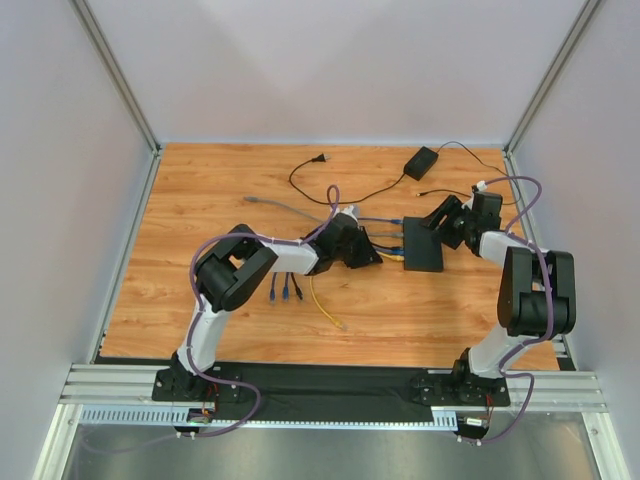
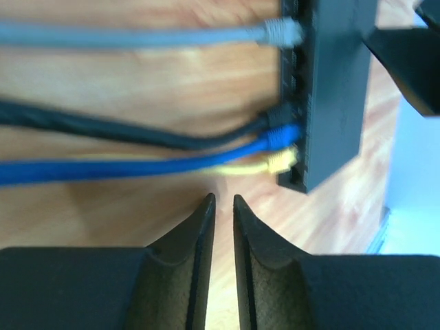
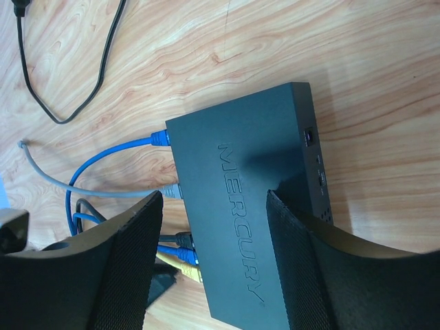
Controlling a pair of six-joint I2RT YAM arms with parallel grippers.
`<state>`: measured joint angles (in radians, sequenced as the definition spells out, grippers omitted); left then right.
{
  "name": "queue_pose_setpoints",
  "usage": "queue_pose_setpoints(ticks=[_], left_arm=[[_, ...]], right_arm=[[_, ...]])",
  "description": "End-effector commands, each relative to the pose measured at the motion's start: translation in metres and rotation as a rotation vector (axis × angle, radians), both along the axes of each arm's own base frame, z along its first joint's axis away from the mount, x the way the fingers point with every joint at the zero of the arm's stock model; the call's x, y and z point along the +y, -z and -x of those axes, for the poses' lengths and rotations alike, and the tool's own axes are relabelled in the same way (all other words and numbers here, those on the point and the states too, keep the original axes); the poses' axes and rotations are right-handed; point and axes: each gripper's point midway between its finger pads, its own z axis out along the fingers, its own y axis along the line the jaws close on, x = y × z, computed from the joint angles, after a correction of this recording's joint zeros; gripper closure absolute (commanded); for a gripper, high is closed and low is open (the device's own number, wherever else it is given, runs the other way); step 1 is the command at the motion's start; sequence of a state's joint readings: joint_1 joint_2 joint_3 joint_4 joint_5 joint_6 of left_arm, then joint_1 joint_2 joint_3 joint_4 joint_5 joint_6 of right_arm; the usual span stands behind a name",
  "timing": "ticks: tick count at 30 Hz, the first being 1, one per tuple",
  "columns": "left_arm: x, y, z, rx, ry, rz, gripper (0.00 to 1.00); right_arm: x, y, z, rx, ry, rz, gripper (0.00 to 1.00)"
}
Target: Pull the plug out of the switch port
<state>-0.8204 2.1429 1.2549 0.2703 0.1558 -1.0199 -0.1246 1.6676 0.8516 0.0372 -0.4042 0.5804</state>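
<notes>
**Top view with both wrist views, read left to right.** The left arm (image 1: 245, 265) reaches rightward across the wooden table (image 1: 180, 200). Loose blue cable ends (image 1: 285, 292) and a yellow cable (image 1: 325, 305) lie on the near side of it.

The left fingers (image 2: 196, 234) are almost together. Only a narrow slit separates them and nothing is in it. Their tips point at the port edge and stop short of it. They are nearest the yellow plug (image 2: 280, 161) but clear of it.

The switch (image 1: 422, 248) lies flat on the table right of centre, between the two arm ends, with its port edge facing left. Five plugs sit in that edge. From far to near they are the far blue plug (image 3: 159, 137), gray plug (image 2: 278, 31), black plug (image 2: 275, 117), blue plug (image 2: 282, 134) and yellow plug.

Beyond the switch, near the far edge, lies the adapter (image 1: 421, 160). Its black cord (image 1: 300, 188) trails left to a mains plug (image 1: 320, 158).

The right fingers (image 3: 130, 268) are spread wide over the switch's lettered top and grasp nothing. It cannot be told whether they touch the top.
</notes>
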Motion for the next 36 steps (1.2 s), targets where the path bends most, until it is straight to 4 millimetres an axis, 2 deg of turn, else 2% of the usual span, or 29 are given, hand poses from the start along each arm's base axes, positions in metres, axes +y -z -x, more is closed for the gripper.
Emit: queue_pose_setpoints(ticks=[1,5,10,16,17,18,19,25,36], left_arm=[[-0.012,-0.007,0.019,0.009,0.008,0.098,0.74],[-0.016,-0.025,0.021,-0.033,-0.030,0.200,0.44],[-0.019,-0.032,0.021,-0.020,-0.125,0.251,0.44],[-0.032,-0.022,0.016,0.089,-0.236,0.356,0.48],[-0.035,-0.024,0.016,0.109,-0.248,0.372,0.51],[-0.039,-0.024,0.021,0.116,-0.240,0.374,0.52],[-0.037,-0.028,0.014,0.094,-0.281,0.369,0.52],[-0.039,-0.035,0.006,0.068,-0.330,0.358,0.52],[-0.045,-0.018,0.004,0.145,-0.407,0.352,0.51]], right_arm=[[0.004,0.003,-0.004,-0.007,-0.014,-0.011,0.36],[0.003,0.008,0.002,0.026,-0.008,0.000,0.37],[0.005,0.011,0.010,0.099,-0.024,0.049,0.39],[-0.003,0.014,0.017,0.159,-0.032,0.120,0.41],[-0.004,0.015,0.016,0.166,-0.032,0.128,0.41],[-0.006,0.017,0.017,0.176,-0.029,0.136,0.42],[-0.008,0.018,0.017,0.180,-0.024,0.147,0.42],[-0.010,0.027,0.015,0.210,-0.024,0.157,0.43],[-0.011,0.029,0.013,0.207,-0.015,0.156,0.45]])
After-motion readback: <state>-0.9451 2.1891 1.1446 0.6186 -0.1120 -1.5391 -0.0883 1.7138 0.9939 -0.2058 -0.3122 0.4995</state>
